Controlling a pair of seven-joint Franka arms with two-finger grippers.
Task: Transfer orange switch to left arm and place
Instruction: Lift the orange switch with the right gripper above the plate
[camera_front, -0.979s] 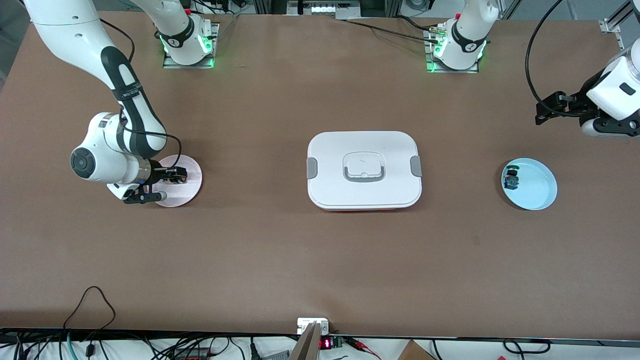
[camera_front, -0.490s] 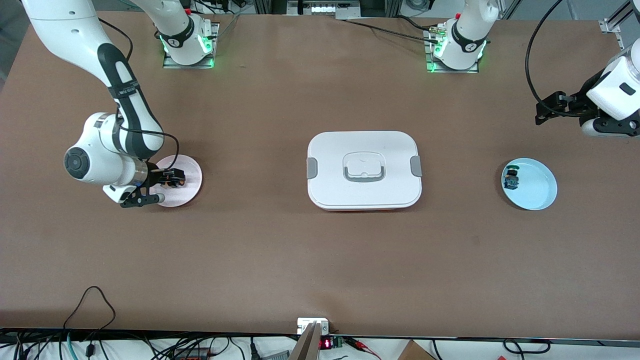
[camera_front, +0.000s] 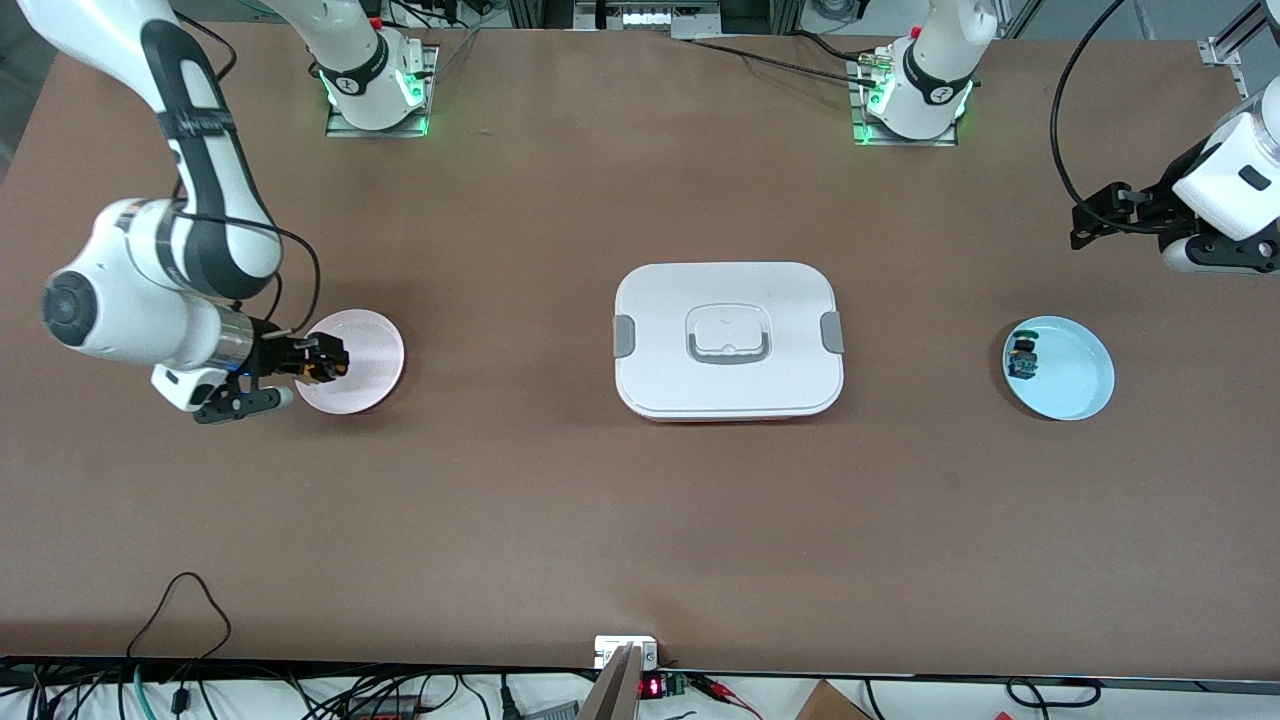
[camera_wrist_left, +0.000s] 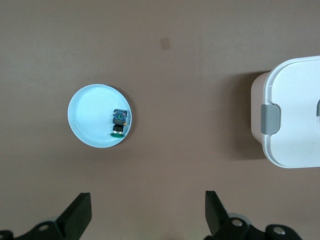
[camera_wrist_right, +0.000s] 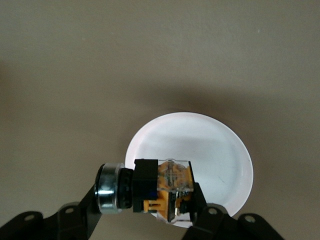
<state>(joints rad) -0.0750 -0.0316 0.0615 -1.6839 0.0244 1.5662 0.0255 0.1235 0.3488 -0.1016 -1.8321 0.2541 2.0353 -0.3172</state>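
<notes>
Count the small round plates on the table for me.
2: a pink plate under the right gripper at the right arm's end, and a light blue plate holding the green switch at the left arm's end.

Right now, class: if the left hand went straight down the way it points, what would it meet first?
Probably bare table. The open left hand points at brown tabletop between the blue plate and the white box, touching neither; height is unclear.
</notes>
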